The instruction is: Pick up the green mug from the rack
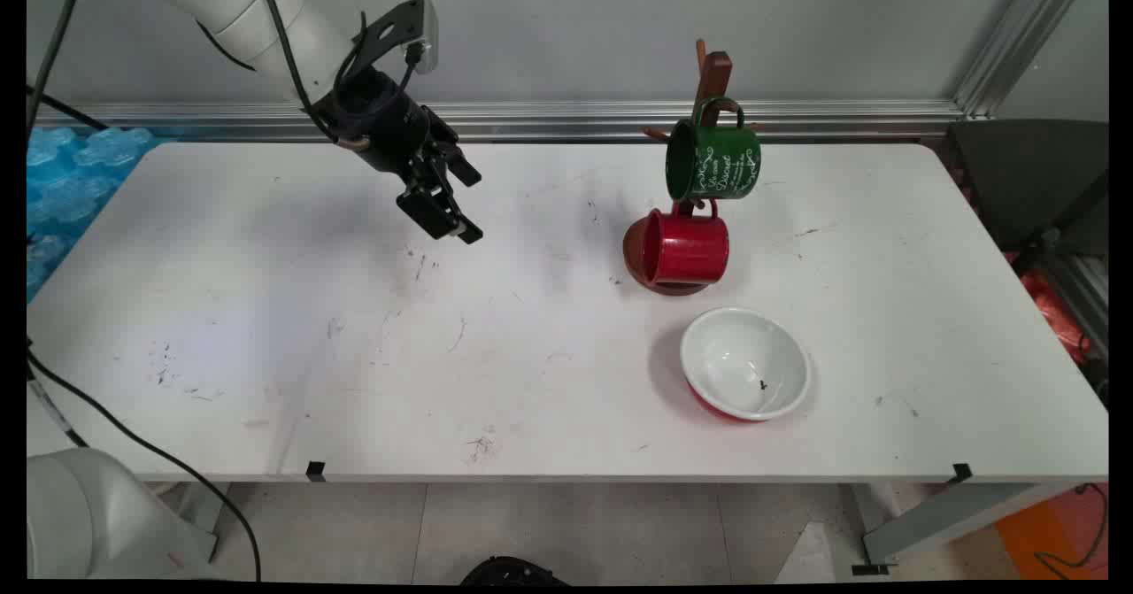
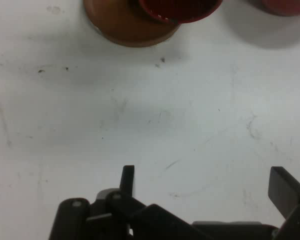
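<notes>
My black gripper [image 1: 466, 207] hangs open above the table's back left middle, holding nothing. In the hand view the gripper [image 2: 205, 182] shows its two fingers wide apart over bare white tabletop. To its right stands a wooden mug tree [image 1: 708, 81] on a round brown base [image 1: 639, 262]. A green mug [image 1: 712, 160] hangs on an upper peg and a red mug [image 1: 686, 247] on a lower one. The hand view catches the brown base [image 2: 124, 25] and the red mug's rim [image 2: 182, 11] at the top edge.
A bowl [image 1: 745, 364], white inside and red outside, sits on the table [image 1: 265, 355] in front of the mug tree; its red side [image 2: 287, 6] shows at the hand view's top right. Blue bubble wrap [image 1: 62, 178] lies off the left edge. Black cables hang at the left.
</notes>
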